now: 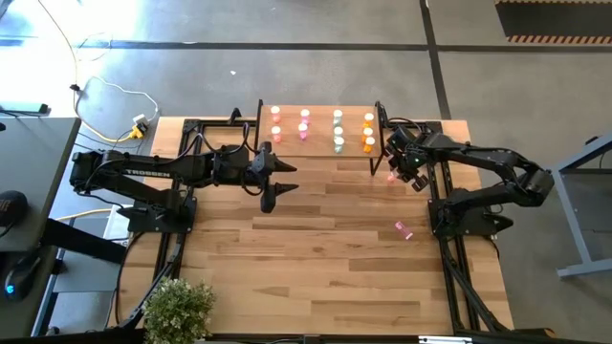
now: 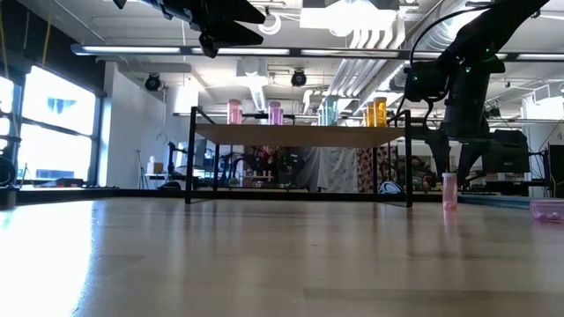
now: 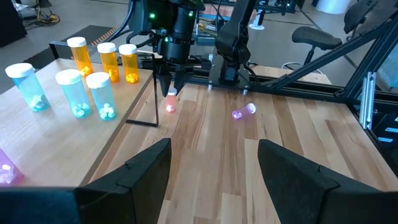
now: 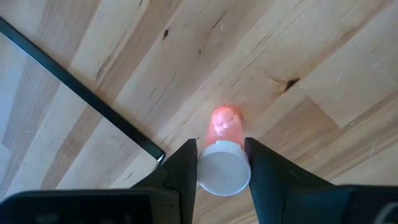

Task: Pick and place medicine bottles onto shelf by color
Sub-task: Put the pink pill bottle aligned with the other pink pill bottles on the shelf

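While the right gripper (image 4: pixel 222 163) stands over the wooden plank tabletop (image 1: pixel 325 258) just beside the shelf's right end, its two dark fingers (image 4: pixel 181 167) are pressed against either side of the white cap of a small translucent pink medicine bottle (image 4: pixel 221 127) that stands upright on the planks. The bottle is a short cylinder, rosy and see-through, with small pills showing inside and a flat, pale round lid. It sits close to a thin black leg of the low light-wood shelf (image 1: pixel 320 110), near that shelf's front right corner.

A second pink medicine bottle (image 1: pixel 404 230) lies on its side on the table, well apart, nearer the right arm's base. On the shelf board stand the sorted bottles: pink ones (image 1: pixel 275 125) at the left, pale teal ones (image 1: pixel 338 131) right of centre, and orange ones (image 1: pixel 368 132) at the right end.

The left gripper (image 1: pixel 271 197) hangs raised above the table in front of the shelf's left part, its fingers spread wide and holding nothing. Between the two arms the planks lie bare, with broad open room toward the near edge, where a small green potted plant (image 1: pixel 178 308) sits at the left corner.
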